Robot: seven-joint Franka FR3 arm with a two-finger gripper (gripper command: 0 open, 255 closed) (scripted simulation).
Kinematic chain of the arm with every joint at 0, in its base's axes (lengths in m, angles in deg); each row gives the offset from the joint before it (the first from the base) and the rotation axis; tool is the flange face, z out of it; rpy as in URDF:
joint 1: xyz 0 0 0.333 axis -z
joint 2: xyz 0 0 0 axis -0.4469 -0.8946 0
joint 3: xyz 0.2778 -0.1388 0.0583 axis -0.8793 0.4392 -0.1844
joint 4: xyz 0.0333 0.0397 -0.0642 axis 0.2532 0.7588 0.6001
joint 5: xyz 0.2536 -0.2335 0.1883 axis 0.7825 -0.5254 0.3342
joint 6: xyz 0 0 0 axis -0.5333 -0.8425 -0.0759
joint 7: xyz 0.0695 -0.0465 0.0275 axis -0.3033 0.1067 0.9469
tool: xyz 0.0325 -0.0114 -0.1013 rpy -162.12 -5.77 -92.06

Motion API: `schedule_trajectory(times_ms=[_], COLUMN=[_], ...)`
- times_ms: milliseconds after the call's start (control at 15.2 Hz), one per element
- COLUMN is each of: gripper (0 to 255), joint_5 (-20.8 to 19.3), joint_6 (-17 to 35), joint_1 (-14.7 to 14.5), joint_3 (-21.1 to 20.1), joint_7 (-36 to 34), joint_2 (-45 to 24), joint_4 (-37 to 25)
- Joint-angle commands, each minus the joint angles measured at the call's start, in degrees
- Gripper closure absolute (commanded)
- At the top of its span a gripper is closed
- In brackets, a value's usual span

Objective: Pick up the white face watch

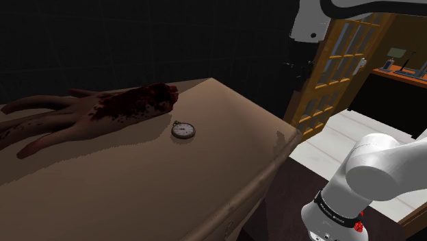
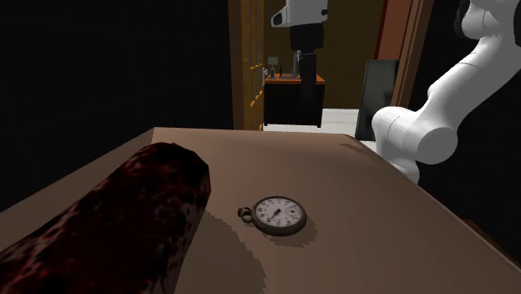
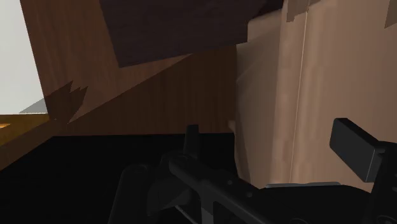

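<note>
In the second exterior view the tool (image 2: 302,65) is hard to make out, black against the dark furniture behind it. The arm (image 2: 434,117) is cut off by the top edge, and the bloody severed hand (image 2: 108,225) runs out of frame at the near left, its fingers unseen. In the wrist view the tool's 2 fingers (image 3: 354,150) stand apart, holding and touching nothing, raised high near the edge of the desk (image 2: 376,217). The white-faced pocket watch (image 2: 279,215) lies flat on the desk just right of the hand's stump, well apart from the tool.
</note>
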Motion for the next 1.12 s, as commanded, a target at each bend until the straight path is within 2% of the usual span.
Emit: schedule_trajectory(times_ms=[0,594,1056], gripper=[0,0,0], joint_5=[0.0,7.4,10.2], joint_6=[0.0,6.3,11.3], joint_1=[0.0,-3.3,-4.6], joint_3=[0.0,-10.7,-18.9], joint_7=[0.0,-12.1,-21.5], joint_2=[0.0,-7.0,-15.8], joint_4=[0.0,-3.1,-9.1])
